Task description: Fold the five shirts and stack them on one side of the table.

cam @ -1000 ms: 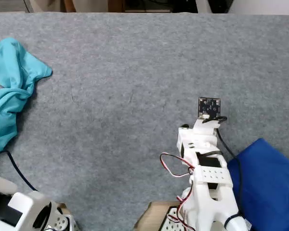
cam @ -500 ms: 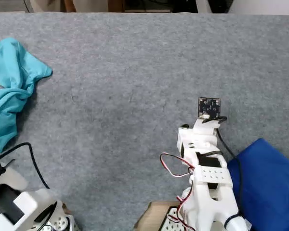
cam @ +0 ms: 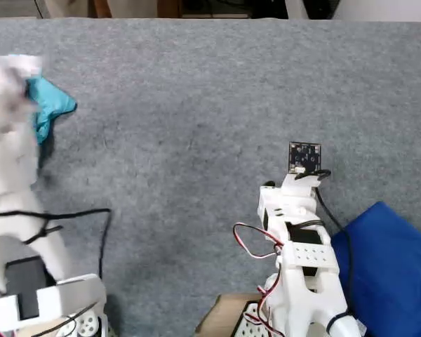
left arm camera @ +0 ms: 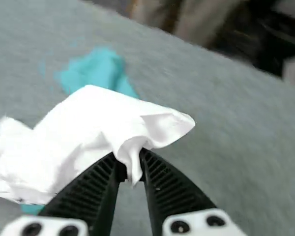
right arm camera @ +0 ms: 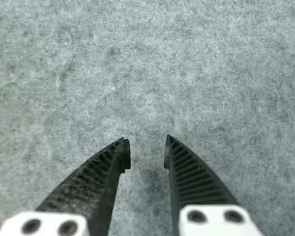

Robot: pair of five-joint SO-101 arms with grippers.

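Left wrist view, white shirt (left arm camera: 83, 137) pinched between fingers (left arm camera: 94, 186)

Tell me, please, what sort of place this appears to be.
Probably an indoor robotics lab bench: a grey felt-covered table, a small white robot arm trailing loose wires, and clothes for handling practice, a blue shirt and a teal shirt.

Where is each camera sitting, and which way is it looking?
High view: above the table, looking down; shows left arm, right arm and blue shirt.
Left wrist view: on the left arm, facing along the left tool, shut on a white shirt.
Right wrist view: on the right arm, facing down past the open right tool at the table.
Shared: the teal shirt shows in high and left wrist views.
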